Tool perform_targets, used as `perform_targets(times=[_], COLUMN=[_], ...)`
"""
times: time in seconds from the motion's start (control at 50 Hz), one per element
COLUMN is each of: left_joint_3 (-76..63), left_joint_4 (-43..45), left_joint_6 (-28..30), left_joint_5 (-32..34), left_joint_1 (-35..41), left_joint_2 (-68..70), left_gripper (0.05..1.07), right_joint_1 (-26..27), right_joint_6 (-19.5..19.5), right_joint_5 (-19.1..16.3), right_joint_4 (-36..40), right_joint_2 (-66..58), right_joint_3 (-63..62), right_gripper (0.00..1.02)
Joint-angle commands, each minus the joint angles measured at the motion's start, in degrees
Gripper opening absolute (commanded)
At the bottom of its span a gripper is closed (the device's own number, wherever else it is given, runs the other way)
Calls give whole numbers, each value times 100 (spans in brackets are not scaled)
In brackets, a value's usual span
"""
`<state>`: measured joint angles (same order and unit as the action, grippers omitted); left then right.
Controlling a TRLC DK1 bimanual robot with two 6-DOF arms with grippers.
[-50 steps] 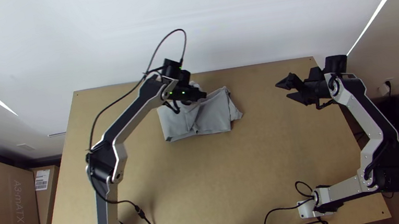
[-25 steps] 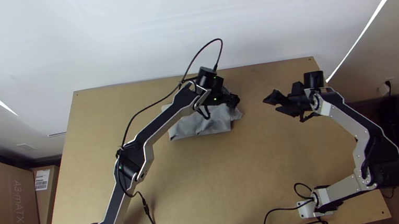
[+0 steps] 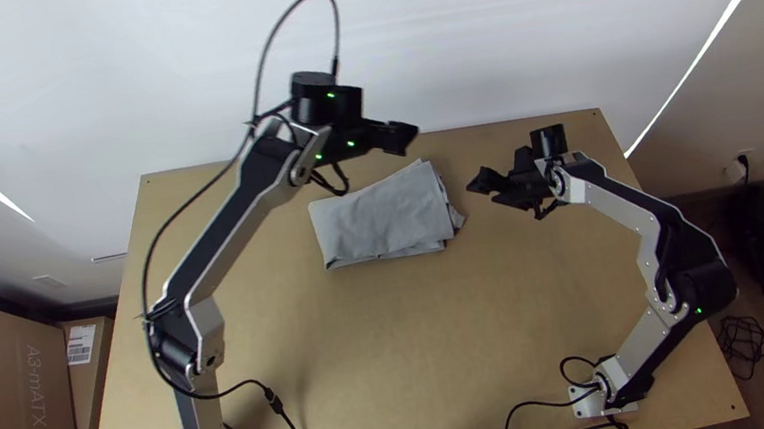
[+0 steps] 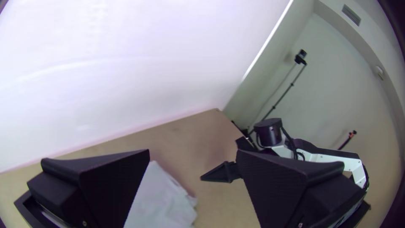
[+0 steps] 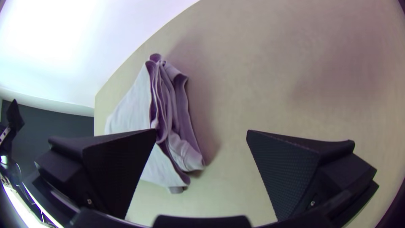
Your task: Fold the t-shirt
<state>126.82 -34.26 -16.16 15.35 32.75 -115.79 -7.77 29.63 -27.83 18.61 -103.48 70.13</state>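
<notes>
cardboard boxes beside the wooden table, white wall beyond.

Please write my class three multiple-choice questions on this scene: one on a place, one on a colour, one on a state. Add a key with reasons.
1. Where is the t-shirt?
A) On the floor
B) On the table
C) In a cardboard box

2. What colour is it?
A) Grey
B) Red
C) Yellow

3. How is the right gripper?
A) Shut on the t-shirt
B) Fully shut, empty
C) Open

Key:
1 B: it lies on the tabletop's far half.
2 A: the cloth looks plain grey from above.
3 C: its wrist view shows a wide gap between the fingers.
</notes>
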Motion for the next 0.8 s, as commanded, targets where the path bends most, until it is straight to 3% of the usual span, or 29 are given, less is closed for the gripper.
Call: perform_targets(times=[0.0,0.64,0.72,0.78], left_joint_3=[-307,-3357,-3779,-4016], left_joint_4=[-195,-19,77,86], left_joint_6=[192,544,553,570], left_joint_5=[-138,-252,-252,-252], left_joint_1=[-278,-2432,-2599,-2765], left_joint_2=[469,3537,3862,4046], left_gripper=[103,103,103,103], right_joint_1=[-111,-1042,-1121,-1165], right_joint_6=[61,8,-10,-36], right_joint_5=[-64,-82,-91,-91], right_joint_4=[-59,-51,-33,2], right_joint_2=[-480,-2185,-2308,-2378], right_joint_3=[528,2075,2154,2207], right_gripper=[98,98,82,52])
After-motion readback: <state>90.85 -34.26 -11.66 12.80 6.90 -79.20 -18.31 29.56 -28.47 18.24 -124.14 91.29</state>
